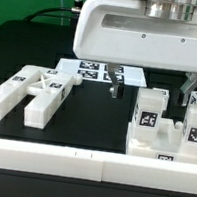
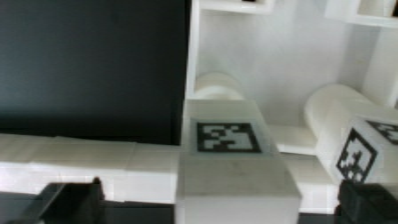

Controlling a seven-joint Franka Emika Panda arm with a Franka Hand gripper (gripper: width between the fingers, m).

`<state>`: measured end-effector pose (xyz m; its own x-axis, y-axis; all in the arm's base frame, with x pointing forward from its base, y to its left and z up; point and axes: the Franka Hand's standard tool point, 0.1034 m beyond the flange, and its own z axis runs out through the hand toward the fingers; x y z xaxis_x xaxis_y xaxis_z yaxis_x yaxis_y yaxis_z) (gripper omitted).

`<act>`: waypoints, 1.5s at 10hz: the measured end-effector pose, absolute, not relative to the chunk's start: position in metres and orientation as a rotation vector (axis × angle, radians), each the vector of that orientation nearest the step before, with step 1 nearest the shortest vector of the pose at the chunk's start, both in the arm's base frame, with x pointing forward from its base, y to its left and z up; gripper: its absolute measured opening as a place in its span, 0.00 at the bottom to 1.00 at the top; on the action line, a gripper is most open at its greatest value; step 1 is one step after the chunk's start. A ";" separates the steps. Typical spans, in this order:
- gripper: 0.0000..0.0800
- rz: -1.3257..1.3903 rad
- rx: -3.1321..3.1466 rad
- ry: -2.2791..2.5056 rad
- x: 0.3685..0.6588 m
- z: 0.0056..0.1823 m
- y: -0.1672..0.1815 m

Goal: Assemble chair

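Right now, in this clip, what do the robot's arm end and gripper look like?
The gripper is a large, glossy white box with rounded corners. Above it sits a round, silvery metal wrist flange. Two slim dark fingers hang from its underside; they look blocky and black in the wrist view. No markings or cables show on it.

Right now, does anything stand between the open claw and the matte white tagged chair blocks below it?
Nothing visible does. The glossy white claw hangs open over the cluster of matte white tagged chair blocks, with nothing between. The other white chair pieces and the marker board lie off to the exterior view's left.
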<state>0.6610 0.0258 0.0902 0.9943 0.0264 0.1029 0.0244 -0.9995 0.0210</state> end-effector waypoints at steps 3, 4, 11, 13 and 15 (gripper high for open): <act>0.36 0.158 3.118 0.040 0.660 0.089 0.026; 0.36 0.158 3.118 0.030 0.660 0.089 0.026; 0.36 0.159 3.070 -0.682 0.660 0.089 0.033; 0.36 0.151 3.017 -0.947 0.658 0.088 0.035; 0.36 0.135 2.921 -1.281 0.658 0.087 0.042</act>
